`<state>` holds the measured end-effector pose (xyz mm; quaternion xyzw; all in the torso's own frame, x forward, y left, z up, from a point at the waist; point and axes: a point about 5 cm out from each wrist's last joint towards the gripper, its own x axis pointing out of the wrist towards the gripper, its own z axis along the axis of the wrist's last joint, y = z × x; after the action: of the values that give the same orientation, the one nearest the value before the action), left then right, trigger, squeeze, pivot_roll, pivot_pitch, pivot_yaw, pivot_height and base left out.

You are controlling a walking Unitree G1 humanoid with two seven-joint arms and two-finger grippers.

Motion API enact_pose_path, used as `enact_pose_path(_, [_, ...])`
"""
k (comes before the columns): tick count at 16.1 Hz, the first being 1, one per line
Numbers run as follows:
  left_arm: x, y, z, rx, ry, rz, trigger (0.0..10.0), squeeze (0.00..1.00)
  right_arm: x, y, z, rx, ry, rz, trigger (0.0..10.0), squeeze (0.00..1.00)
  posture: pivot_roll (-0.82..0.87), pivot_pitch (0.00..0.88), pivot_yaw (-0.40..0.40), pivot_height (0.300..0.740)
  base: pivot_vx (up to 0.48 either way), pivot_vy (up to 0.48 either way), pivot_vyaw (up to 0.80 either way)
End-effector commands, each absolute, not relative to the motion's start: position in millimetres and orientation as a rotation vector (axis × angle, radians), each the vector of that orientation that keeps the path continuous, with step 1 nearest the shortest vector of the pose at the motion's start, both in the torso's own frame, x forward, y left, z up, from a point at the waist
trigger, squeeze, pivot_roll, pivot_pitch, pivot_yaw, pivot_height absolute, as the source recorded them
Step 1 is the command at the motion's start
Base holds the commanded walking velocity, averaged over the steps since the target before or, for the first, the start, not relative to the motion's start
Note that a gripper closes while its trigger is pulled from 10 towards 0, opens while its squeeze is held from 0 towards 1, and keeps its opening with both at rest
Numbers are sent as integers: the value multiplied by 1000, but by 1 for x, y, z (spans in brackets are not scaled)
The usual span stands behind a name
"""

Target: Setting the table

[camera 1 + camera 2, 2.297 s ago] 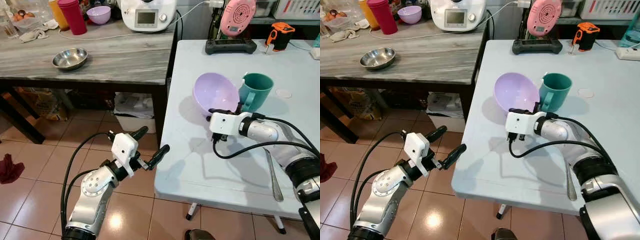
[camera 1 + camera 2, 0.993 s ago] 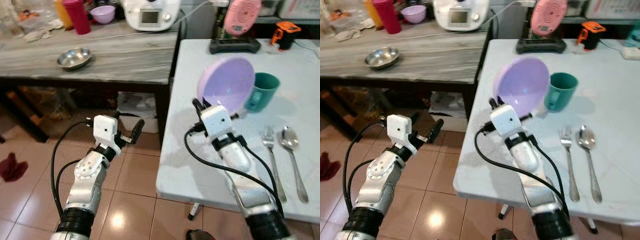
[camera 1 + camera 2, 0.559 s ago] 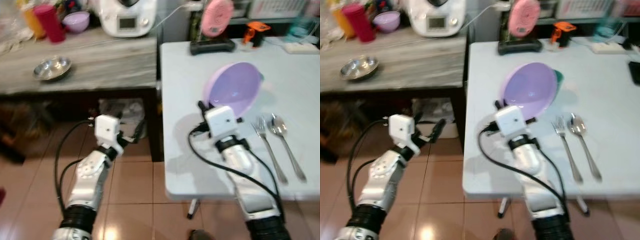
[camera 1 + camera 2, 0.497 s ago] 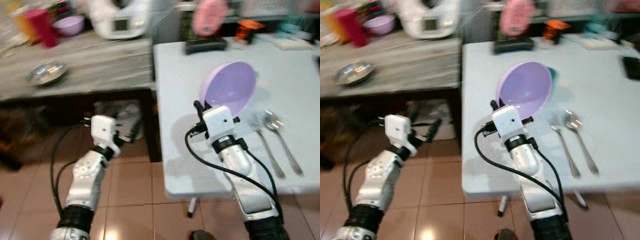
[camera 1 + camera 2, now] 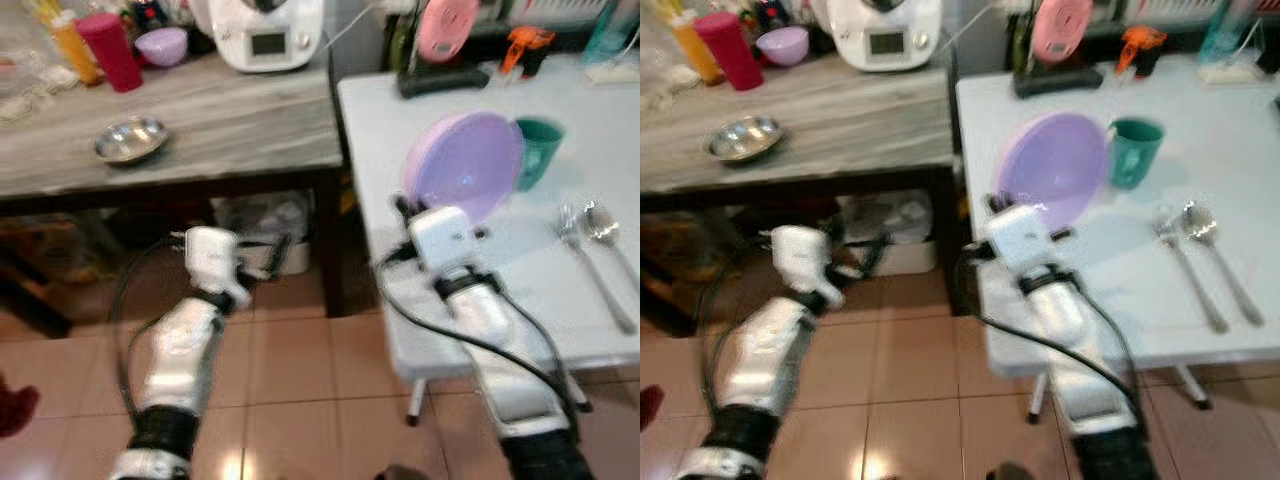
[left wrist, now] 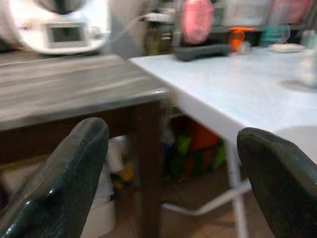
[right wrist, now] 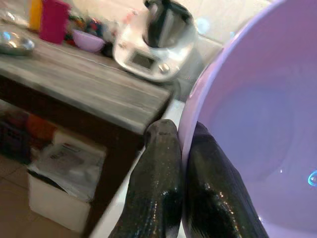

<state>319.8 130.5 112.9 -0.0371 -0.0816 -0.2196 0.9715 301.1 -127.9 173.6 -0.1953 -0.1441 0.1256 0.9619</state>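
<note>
Glossy lilac plastic bowl (image 5: 1055, 165); shiny metal fork (image 5: 1186, 266), spoon (image 5: 1218, 258); matt white table (image 5: 1210, 120).

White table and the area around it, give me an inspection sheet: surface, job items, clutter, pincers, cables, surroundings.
Surface: white table, pale top, partly bare.
Job's things: lilac bowl lifted and tilted on edge; teal mug upright behind it; fork and spoon lying side by side.
Clutter: pink fan, orange tool at the table's far edge.
Pincers: right pincer shut on the lilac bowl's rim, one finger each side; left pincer open, low beside the table over the floor.
Cables: black cables looping along both arms; white cord from the kitchen machine.
Surroundings: wooden side table with steel bowl, red tumbler, kitchen machine; tiled floor.
</note>
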Motion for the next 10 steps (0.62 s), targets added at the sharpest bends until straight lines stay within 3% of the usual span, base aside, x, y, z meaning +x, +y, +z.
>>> enact_pose_path(1, [322, 137, 115, -51, -169, -425, 10000, 0, 299, -120, 185, -394, -348, 275, 10000, 0, -271, 78, 91, 740, 0, 360, 0])
enact_pose_path(6, [323, 134, 116, -45, -172, -435, 10000, 0, 300, -122, 183, -391, -344, 271, 10000, 0, -272, 70, 97, 740, 0, 362, 686])
enact_pose_path(10, [323, 136, 117, -37, -175, -427, 10000, 0, 299, -126, 181, -393, -336, 260, 10000, 0, -268, 69, 97, 740, 0, 363, 383])
